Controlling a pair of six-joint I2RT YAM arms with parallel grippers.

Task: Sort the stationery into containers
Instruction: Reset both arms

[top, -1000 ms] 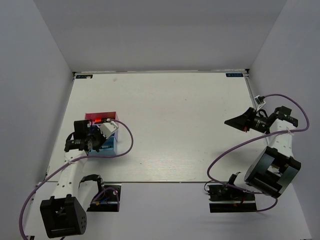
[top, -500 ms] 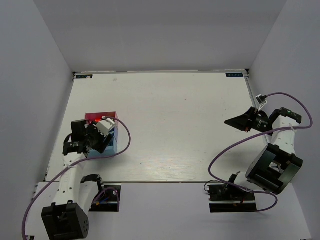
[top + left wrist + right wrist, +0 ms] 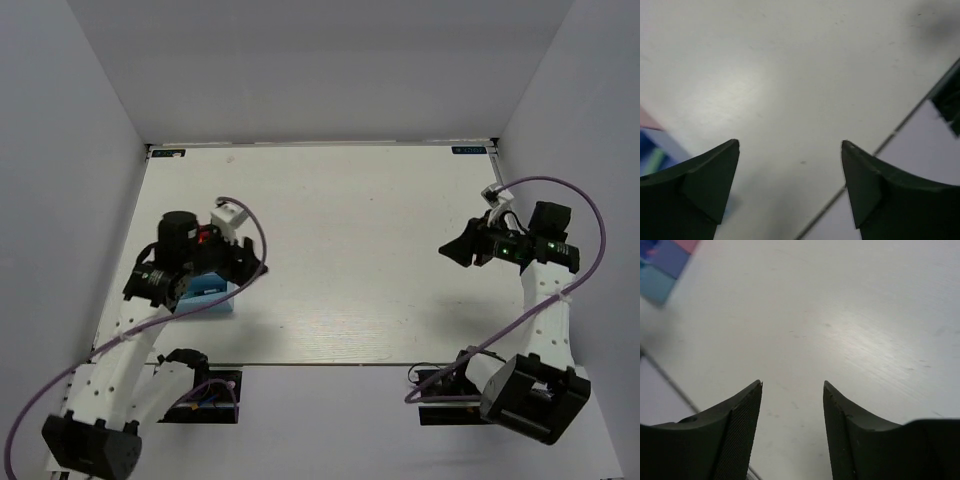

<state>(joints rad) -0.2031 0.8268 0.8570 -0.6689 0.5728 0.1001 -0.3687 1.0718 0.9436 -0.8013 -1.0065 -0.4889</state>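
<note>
White tabletop [image 3: 340, 220] shows you no loose stationery, so the sorting looks done, which would explain why your left gripper [image 3: 790, 145] hangs spread and empty just beside the boxes [image 3: 212, 295] near its left edge while your right gripper [image 3: 792, 382] hovers parted and empty by the right edge.

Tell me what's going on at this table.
Two robot arms are sorting stationery into boxes. The left pincer hangs open and empty over bare table beside the blue box, and its arm covers most of the adjoining pink box from above. The right pincer is open and empty too, at the table's right side, facing across toward the boxes. No loose stationery shows in any view.
</note>
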